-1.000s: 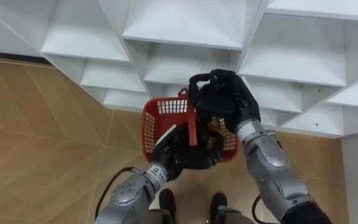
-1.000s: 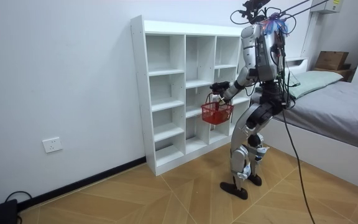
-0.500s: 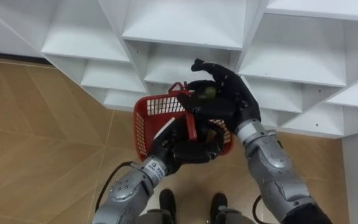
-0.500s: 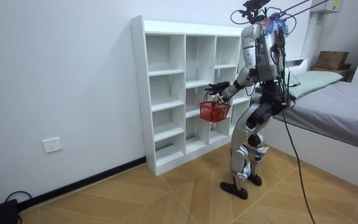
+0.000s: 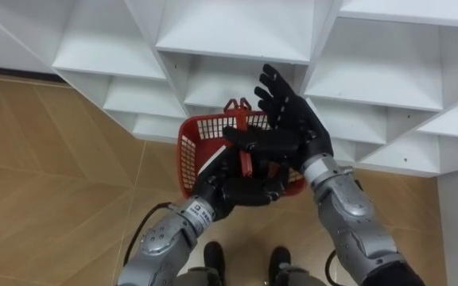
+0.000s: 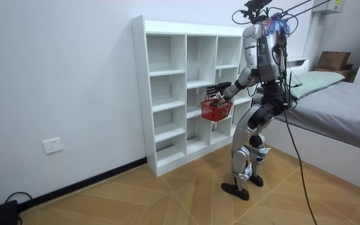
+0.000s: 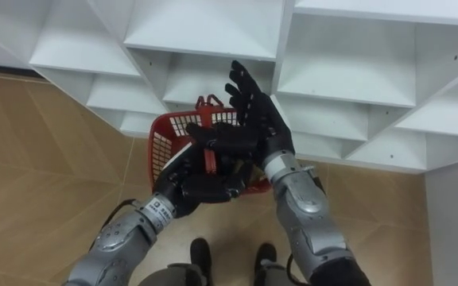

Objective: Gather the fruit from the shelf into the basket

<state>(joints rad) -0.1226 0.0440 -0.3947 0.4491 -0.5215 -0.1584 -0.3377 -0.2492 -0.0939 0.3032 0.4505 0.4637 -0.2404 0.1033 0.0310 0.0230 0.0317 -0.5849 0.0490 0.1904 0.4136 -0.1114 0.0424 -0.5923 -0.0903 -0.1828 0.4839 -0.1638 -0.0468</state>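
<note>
Gripping the red basket (image 5: 191, 155), left hand (image 5: 241, 191) blocks its contents.

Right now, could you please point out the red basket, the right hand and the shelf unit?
red basket (image 5: 196, 159), left eye view, left mesh wall.
right hand (image 5: 290, 127), left eye view, hand's middle.
shelf unit (image 6: 186, 28), room view, top board.

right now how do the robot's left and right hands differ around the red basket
The right hand is open, fingers straight and spread; the left hand is curled on the handle of the red basket. The right hand sits higher, over the red basket; the left hand is lower, nearer the body. Both are dark.
</note>
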